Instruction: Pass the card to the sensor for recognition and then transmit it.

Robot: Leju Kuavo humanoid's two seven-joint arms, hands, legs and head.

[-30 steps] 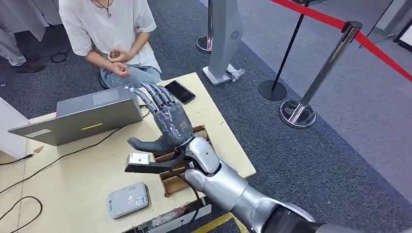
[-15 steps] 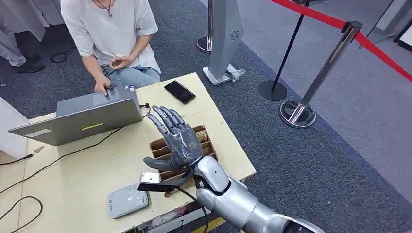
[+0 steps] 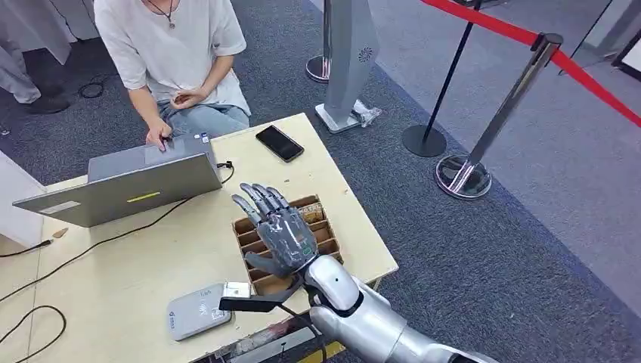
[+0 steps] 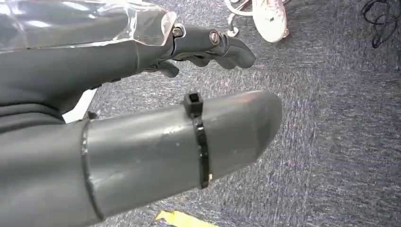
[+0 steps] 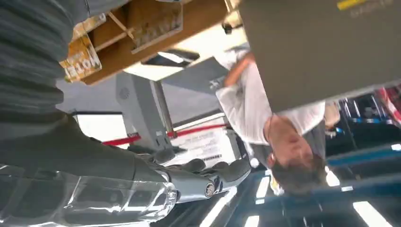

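Observation:
My right hand [image 3: 281,234] hovers flat over the brown cardboard box [image 3: 323,227], with its fingers stretched toward the laptop and nothing in it. The box has slotted compartments; one printed card [image 5: 80,61] shows in the right wrist view, beside that hand's fingers [image 5: 208,184]. The grey card sensor [image 3: 198,310] lies on the table just left of the box, near the front edge. My left hand [image 4: 118,61] hangs over grey carpet, its fingers loosely bent and holding nothing.
An open grey laptop [image 3: 128,185] stands at the table's back left, with a seated person [image 3: 170,45] touching its keyboard. A black phone [image 3: 280,143] lies at the back. Cables cross the pale table [image 3: 136,257]. Stanchions [image 3: 462,175] with red tape stand right.
My right hand has drawn back from beside the laptop and come down over the cardboard box. The person's hand has moved onto the laptop keyboard.

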